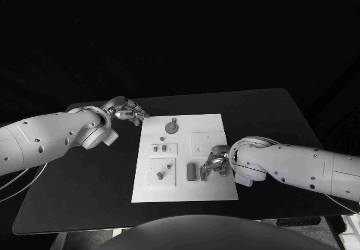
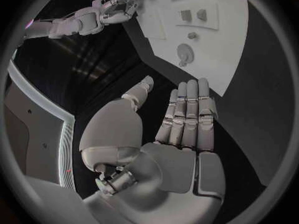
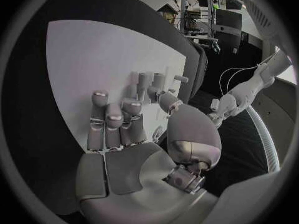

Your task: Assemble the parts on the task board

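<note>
The white task board (image 1: 206, 185) lies mid-table. On it are a round grey part (image 1: 172, 126), two small pegs (image 1: 161, 148), two more small parts (image 1: 159, 176) and an upright grey block (image 1: 191, 171). My right hand (image 1: 217, 162) hangs over the board's right side, fingers pointing down at a small grey part (image 1: 204, 174). In the right wrist view the fingertips (image 3: 144, 80) and thumb reach slim grey parts (image 3: 181, 78); whether one is pinched is unclear. My left hand (image 1: 127, 110) hovers over the black table off the board's far left corner, fingers (image 2: 187, 109) straight, holding nothing.
The black table (image 1: 90, 187) surrounds the board with bare surface on each side. A raised square panel (image 1: 208, 140) sits on the board just beyond the right hand. The left wrist view shows the board (image 2: 218, 59) ahead and the right hand (image 2: 118, 10) far off.
</note>
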